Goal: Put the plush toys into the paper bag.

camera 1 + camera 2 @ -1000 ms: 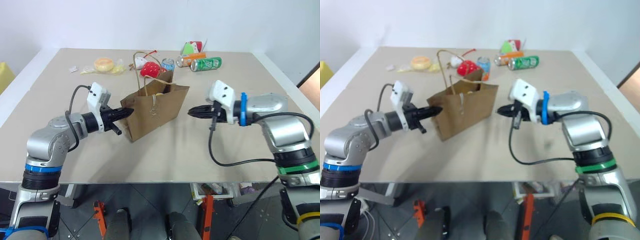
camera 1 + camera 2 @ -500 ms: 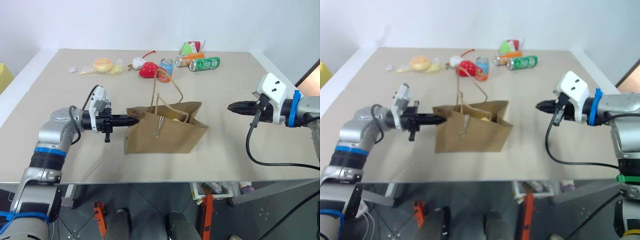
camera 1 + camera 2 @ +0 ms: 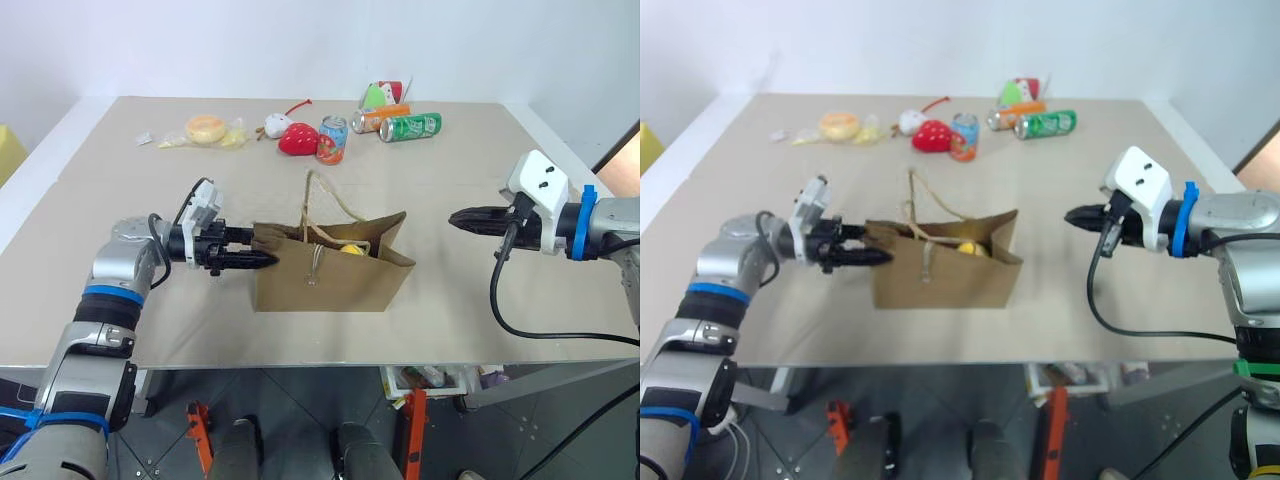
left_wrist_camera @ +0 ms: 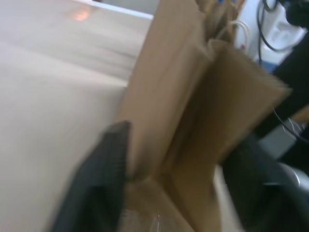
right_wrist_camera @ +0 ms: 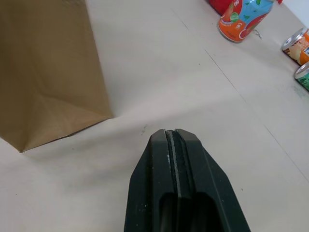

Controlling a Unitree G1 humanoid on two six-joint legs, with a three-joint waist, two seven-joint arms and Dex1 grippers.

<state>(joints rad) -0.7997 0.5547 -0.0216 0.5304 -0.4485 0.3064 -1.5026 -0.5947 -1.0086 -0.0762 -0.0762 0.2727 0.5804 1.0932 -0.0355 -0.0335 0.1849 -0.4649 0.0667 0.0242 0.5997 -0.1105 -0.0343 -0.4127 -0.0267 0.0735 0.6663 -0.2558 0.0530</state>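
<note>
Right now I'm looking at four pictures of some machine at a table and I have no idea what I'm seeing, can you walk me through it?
It is a two-armed robot standing at a table. Two pictures come from cameras in its head, looking down over its arms. The other two come from a camera on each wrist, looking along that hand's two black fingers.

In the middle stands a brown paper bag with cord handles; something yellow shows inside it. The left hand is at the bag's left edge with its fingers apart, one on each side of the paper, as its wrist picture shows close up. The right hand is shut, holds nothing and hangs well to the right of the bag.

At the far side lie a red strawberry toy, some drink cans and a round orange thing.
</note>
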